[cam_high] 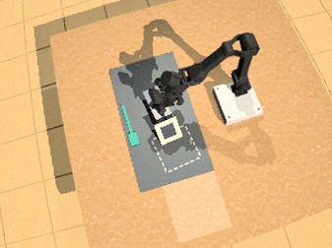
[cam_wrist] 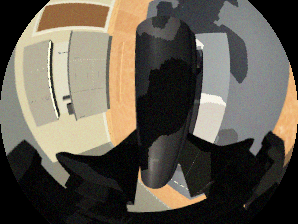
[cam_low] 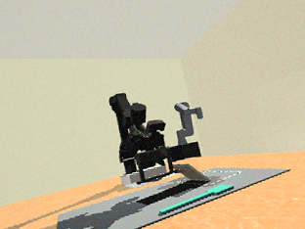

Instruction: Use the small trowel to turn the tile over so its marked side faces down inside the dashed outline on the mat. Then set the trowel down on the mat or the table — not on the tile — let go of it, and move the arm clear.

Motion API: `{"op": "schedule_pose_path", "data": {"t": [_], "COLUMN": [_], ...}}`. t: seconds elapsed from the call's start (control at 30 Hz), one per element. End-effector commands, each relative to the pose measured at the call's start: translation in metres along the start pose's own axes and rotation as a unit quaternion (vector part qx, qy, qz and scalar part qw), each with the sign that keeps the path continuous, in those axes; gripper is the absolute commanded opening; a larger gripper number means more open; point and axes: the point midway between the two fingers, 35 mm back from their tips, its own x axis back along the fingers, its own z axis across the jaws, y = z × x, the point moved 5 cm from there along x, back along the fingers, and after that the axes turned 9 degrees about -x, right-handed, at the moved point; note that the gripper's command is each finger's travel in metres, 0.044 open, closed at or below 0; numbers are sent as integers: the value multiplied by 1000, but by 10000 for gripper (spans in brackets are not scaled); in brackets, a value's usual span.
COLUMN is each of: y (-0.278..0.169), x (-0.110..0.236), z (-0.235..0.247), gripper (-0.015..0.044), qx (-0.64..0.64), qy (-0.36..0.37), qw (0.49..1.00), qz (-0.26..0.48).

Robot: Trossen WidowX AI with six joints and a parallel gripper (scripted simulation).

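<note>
My gripper (cam_high: pixel 156 102) (cam_low: pixel 153 156) is shut on a dark trowel (cam_high: pixel 150 113) (cam_wrist: pixel 162 96), low over the grey mat (cam_high: pixel 150 177) (cam_low: pixel 260 175). The trowel fills the middle of the wrist view. The trowel's blade reaches to the cream tile (cam_high: pixel 167 131) (cam_low: pixel 192 173), whose dark square mark faces up. In the exterior view the tile is tipped up on one edge, slanting down to the mat. The tile overlaps the near-arm end of the dashed outline (cam_high: pixel 182 164).
A teal long-handled tool (cam_high: pixel 129 125) (cam_low: pixel 194 199) lies flat on the mat's left side. The arm's white base plate (cam_high: pixel 244 111) stands right of the mat. A grey arm (cam_low: pixel 187 120) stands in the background. A paler strip (cam_high: pixel 199 211) marks the table in front.
</note>
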Motion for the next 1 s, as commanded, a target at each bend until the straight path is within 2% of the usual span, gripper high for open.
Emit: {"op": "schedule_pose_path", "data": {"t": [0.0, 0.97], "y": [-8, -59], "x": [5, 5], "z": [8, 1], "gripper": [0, 0], "qx": [0, -2], "qy": [11, 11], "qw": [1000, 1000], "qz": [2, 4]}}
